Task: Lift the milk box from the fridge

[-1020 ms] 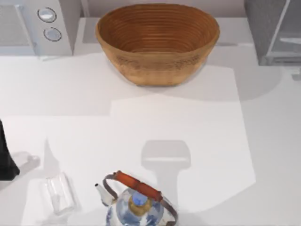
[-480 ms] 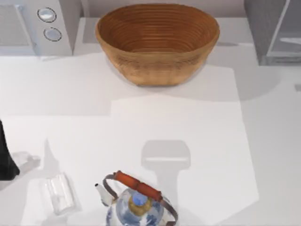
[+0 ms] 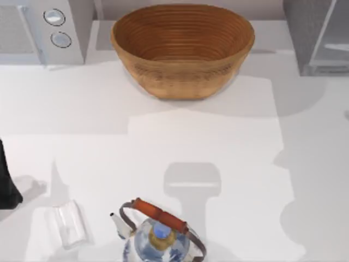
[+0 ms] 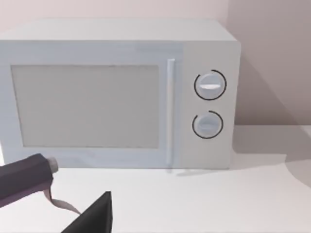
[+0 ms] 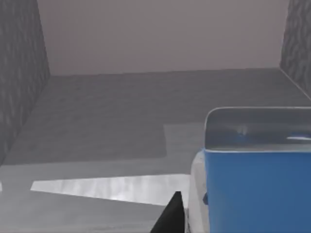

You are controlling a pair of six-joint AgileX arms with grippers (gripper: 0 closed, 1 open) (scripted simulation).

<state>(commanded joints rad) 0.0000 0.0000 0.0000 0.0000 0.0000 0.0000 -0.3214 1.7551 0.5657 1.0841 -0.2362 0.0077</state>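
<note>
step: right gripper working at milk box in dark-grey speckled fridge [image 5: 97, 126] | target: small blue milk box [image 5: 257, 189], close at right gripper | claw state: cannot tell | advice: keep centred on carton, make sure of grip, lift straight

milk box [image 5: 257, 189]: blue, upright | inside fridge [image 3: 316, 38]: dark-grey speckled, top-right corner

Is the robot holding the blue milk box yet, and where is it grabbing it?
Cannot tell. The milk box is close at the right gripper in the fridge, but whether it is gripped, and where, does not show.
</note>
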